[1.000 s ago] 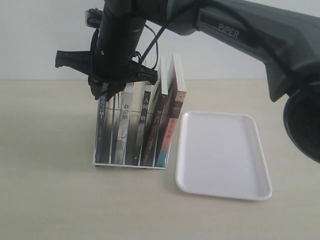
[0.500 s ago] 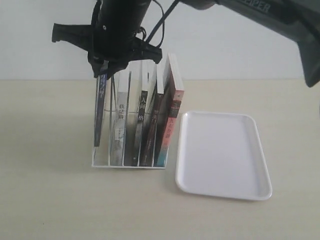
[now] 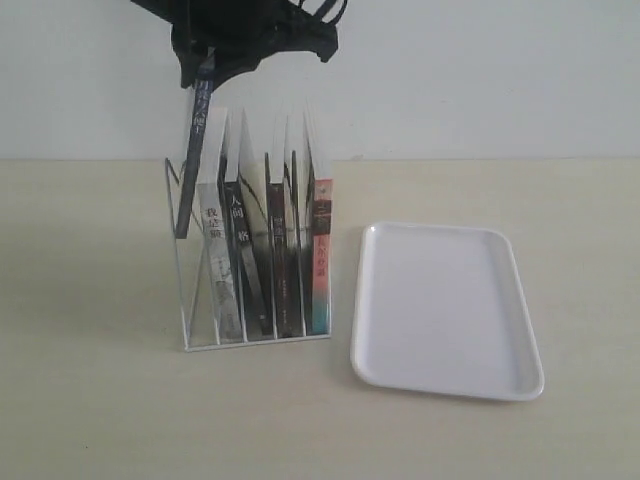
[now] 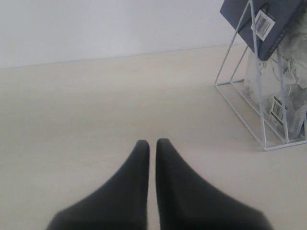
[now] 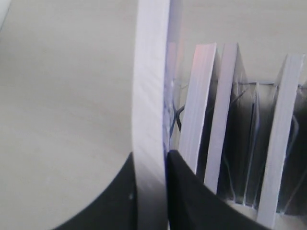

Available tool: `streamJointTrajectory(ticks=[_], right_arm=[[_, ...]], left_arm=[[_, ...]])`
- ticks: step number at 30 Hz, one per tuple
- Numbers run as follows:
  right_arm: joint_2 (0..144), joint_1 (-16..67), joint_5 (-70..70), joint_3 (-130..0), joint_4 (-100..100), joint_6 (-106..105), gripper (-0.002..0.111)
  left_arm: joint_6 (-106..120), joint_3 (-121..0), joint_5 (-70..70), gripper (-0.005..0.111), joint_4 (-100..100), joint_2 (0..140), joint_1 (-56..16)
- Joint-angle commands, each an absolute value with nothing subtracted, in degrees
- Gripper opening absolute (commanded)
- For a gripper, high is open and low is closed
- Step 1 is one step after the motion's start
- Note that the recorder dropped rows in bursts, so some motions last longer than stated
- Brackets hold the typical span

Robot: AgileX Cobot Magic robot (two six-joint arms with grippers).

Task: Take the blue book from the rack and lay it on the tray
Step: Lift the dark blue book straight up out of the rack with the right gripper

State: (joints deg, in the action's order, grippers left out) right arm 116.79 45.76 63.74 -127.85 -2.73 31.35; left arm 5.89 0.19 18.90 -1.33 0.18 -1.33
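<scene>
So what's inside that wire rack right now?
Four books stand upright in the slots of the rack, spines facing out. The blue book hangs from the right gripper, its lower end seemingly just inside the top wires. The standing books' covers are hidden by their neighbours.

Non-task items: four books [image 3: 280,265], table [image 3: 100,400], wall [image 3: 500,80].
Books standing side by side, spines outward; table beige, wall white.

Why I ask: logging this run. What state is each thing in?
rack: upright, four other books in its slots.
blue book: tilted, raised partly out of the rack, gripped at its top.
tray: lying flat, empty.
left tool: shut, holding nothing.
right tool: shut on the blue book.
</scene>
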Motion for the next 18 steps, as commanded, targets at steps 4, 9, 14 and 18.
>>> streamJointTrajectory(ticks=[4, 9, 14, 18], right_arm=[[111.6, 45.7, 61.0, -128.7, -0.6, 30.5, 0.0], [109.7, 45.7, 61.7, -128.7, 0.4, 29.0, 0.0], [108.0, 45.7, 60.9, -128.7, 0.9, 27.9, 0.0], [106.7, 45.7, 60.8, -128.7, 1.4, 26.4, 0.0]], left_arm=[[6.0, 0.0, 18.0, 0.005, -1.5, 0.0, -1.2], [6.0, 0.0, 18.0, 0.005, -1.5, 0.0, -1.2], [6.0, 0.0, 18.0, 0.005, -1.5, 0.0, -1.2], [6.0, 0.0, 18.0, 0.005, -1.5, 0.0, -1.2]])
